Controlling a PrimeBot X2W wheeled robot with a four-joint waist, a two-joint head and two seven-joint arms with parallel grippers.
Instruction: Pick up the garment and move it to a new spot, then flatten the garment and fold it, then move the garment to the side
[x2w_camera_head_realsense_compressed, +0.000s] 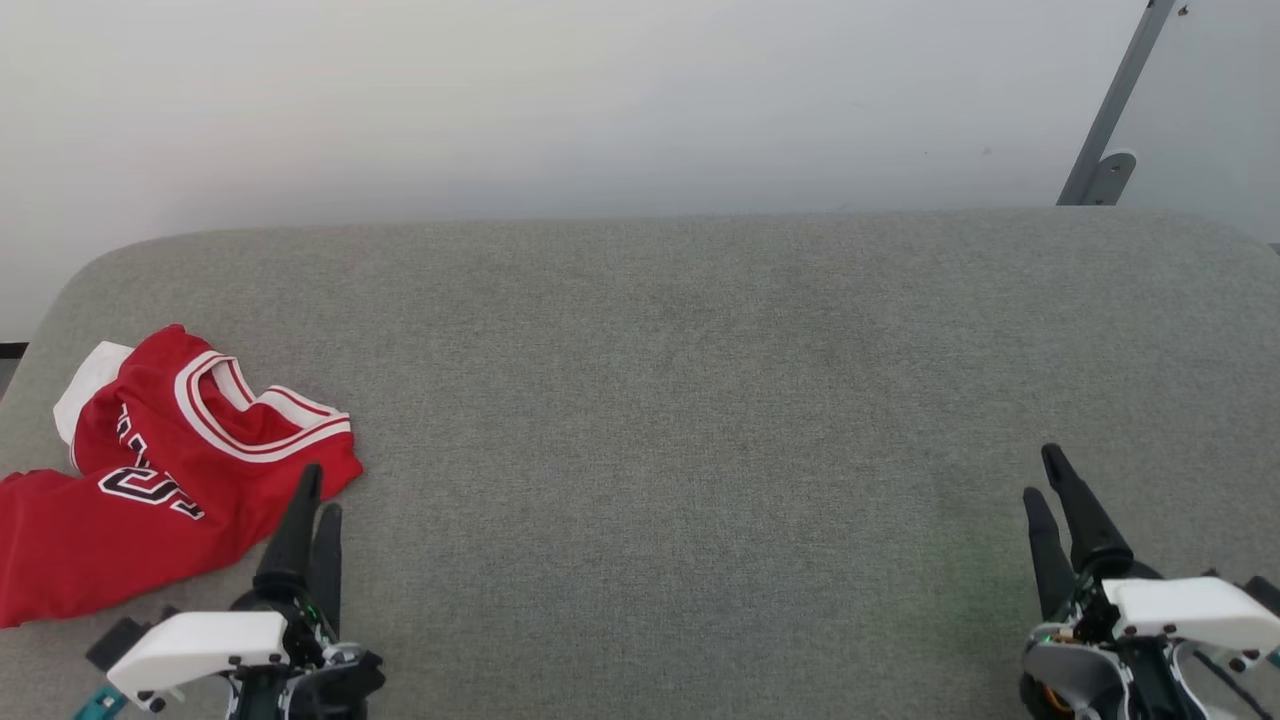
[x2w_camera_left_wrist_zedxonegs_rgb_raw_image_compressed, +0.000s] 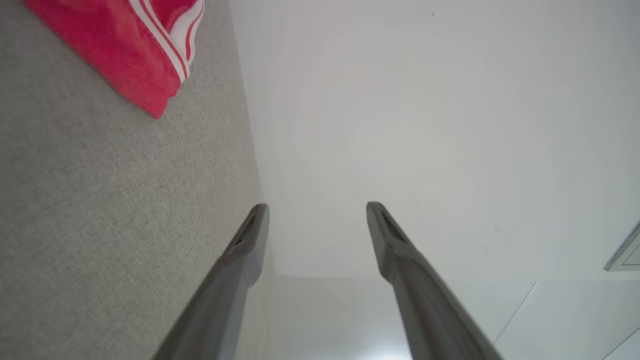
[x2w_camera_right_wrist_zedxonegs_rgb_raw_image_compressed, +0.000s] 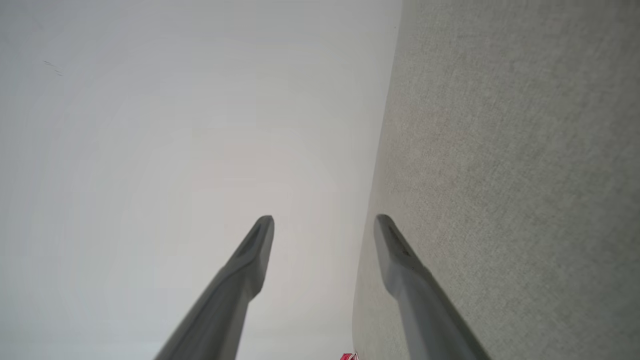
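Left gripper: nearest the lens at lower left, two long dark fingers parted, nothing between them.
Right gripper: lower right, fingers spread as well, empty.
Garment: red jersey-style shirt with white-and-red striped trim and black-white lettering, crumpled at the far left of the grey woven-fabric surface.
Key relation: the shirt sits just left of the left fingertips, collar farther away, body trailing nearer and leftward. The left arm is clearly closer and the right is well apart.
Hard to tell: the lower part is cut off at the picture's edge, one white sleeve barely peeks out, and fingertip contact is unclear.
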